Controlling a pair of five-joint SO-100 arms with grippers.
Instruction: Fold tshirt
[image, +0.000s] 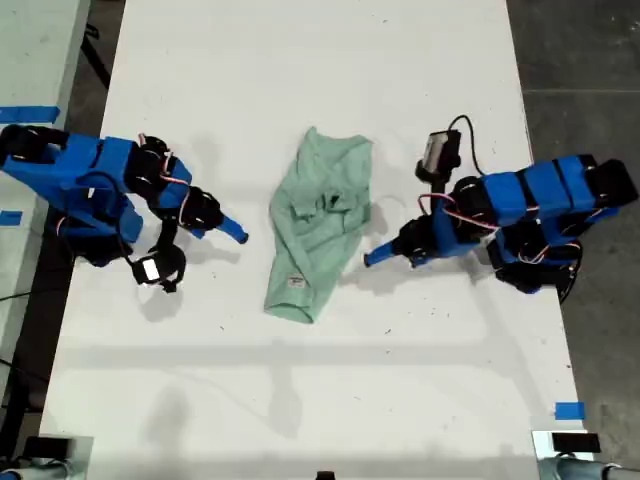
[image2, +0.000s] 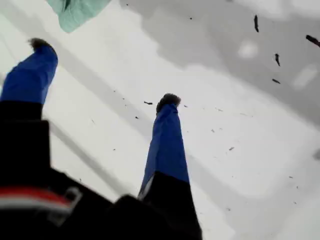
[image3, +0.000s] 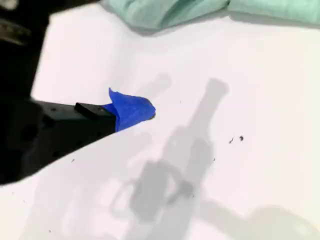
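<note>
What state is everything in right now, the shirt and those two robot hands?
tshirt: bunched in a rough narrow heap on the table, not neatly folded, held by neither hand.
my first hand: open, empty.
my second hand: one fingertip showing, open or shut unclear, clear of the shirt.

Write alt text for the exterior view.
A crumpled, partly folded mint tshirt lies mid-table on a white table, seen from above. Two blue arms flank it, one at each side of the view, neither tool touching the cloth.
</note>
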